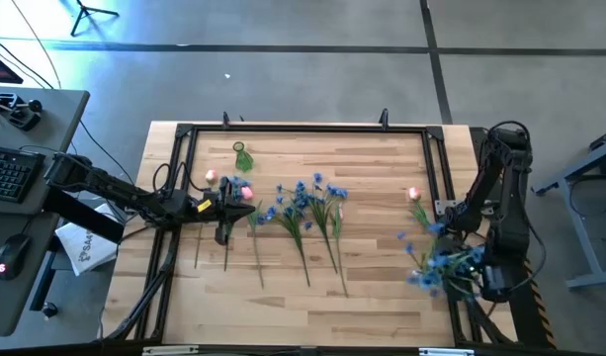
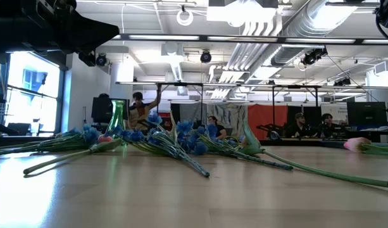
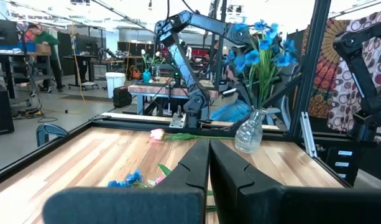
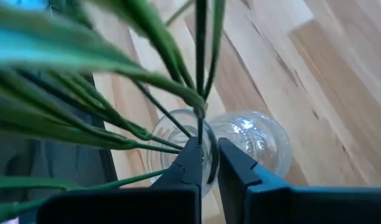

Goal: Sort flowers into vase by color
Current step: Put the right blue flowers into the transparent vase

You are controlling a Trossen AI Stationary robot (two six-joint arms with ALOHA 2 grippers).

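Several blue sprays (image 1: 307,206) lie side by side on mid-table, stems toward the near edge. Two pink tulips (image 1: 245,191) lie left of them, near a small green vase (image 1: 241,155) (image 2: 118,117). My left gripper (image 1: 223,210) (image 3: 209,163) is shut and level well above the tulips' stems, pointing right. A third tulip (image 1: 413,195) (image 3: 156,134) lies at the right. A clear glass vase (image 4: 246,146) (image 3: 251,132) at the right edge holds blue sprays (image 1: 443,262). My right gripper (image 4: 210,163) stands over its mouth, shut on a green stem. My right gripper pinches one thin green stem (image 4: 199,127) of a blue spray between its fingertips, coming from above and pointing down at the vase mouth. The stem stands roughly upright, its leaves spreading above the fingers. Its lower end is hidden behind the fingers.
A black frame rail (image 1: 303,129) runs around the wooden tabletop. Bare wood lies between the middle sprays and the right vase, and along the near edge. A desk with keyboard and mouse stands off the table's left. People show in the room beyond.
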